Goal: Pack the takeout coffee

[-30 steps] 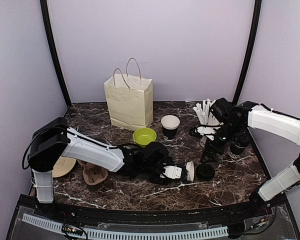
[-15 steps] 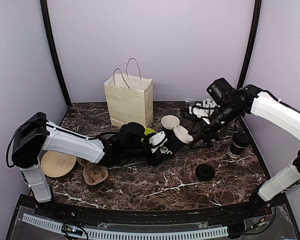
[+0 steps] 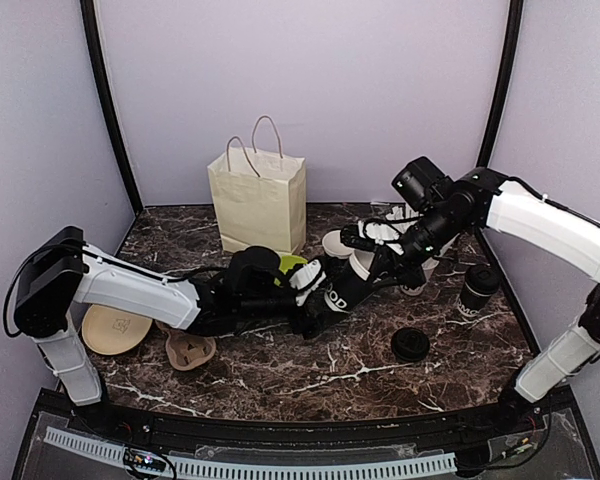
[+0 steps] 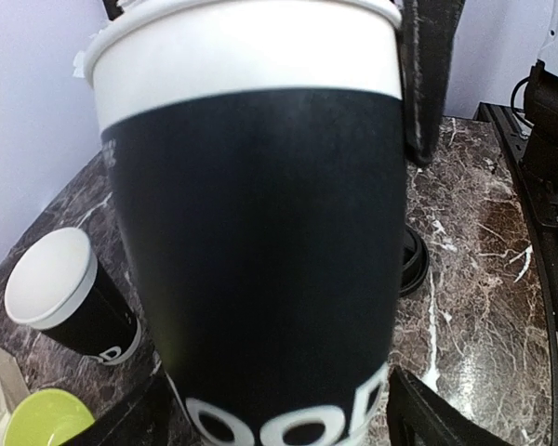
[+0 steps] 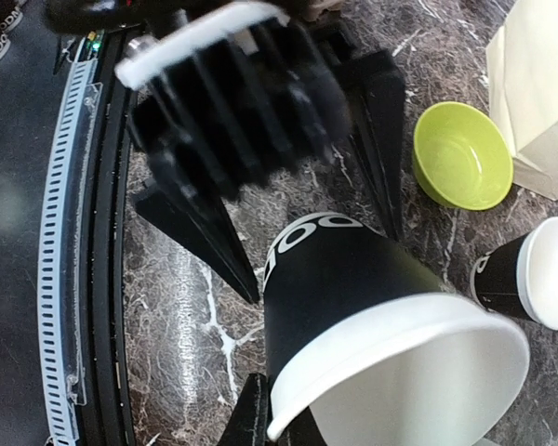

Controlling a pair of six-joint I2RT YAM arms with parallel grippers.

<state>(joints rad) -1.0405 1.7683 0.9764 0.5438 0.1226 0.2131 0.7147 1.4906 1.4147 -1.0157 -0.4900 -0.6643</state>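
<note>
A lidless black takeout coffee cup [image 3: 340, 294] [image 4: 260, 232] [image 5: 344, 279] with white print lies tilted just above the table's middle. My right gripper [image 3: 372, 263] [image 5: 279, 420] is shut on its white rim, one finger outside the wall. My left gripper [image 3: 327, 297] [image 4: 274, 420] stands open round the cup's base, its fingers [image 5: 205, 232] spread with a gap to the cup. A second open cup [image 3: 336, 242] [image 4: 60, 288] [image 5: 530, 274] stands just behind. A lidded cup [image 3: 473, 290] stands at the right, and a loose black lid [image 3: 411, 344] [image 4: 411, 265] lies in front.
A cream paper bag [image 3: 258, 205] stands upright at the back. The lime-green bowl [image 3: 294, 261] [image 5: 460, 153] sits beside the left arm. A brown cup carrier [image 3: 188, 350] and a tan disc [image 3: 108, 328] lie at the front left. White straws [image 3: 398, 213] show behind the right arm.
The left arm carried the cup from the front middle back towards the centre. The right gripper came over and closed on its rim, and the left jaws opened.
</note>
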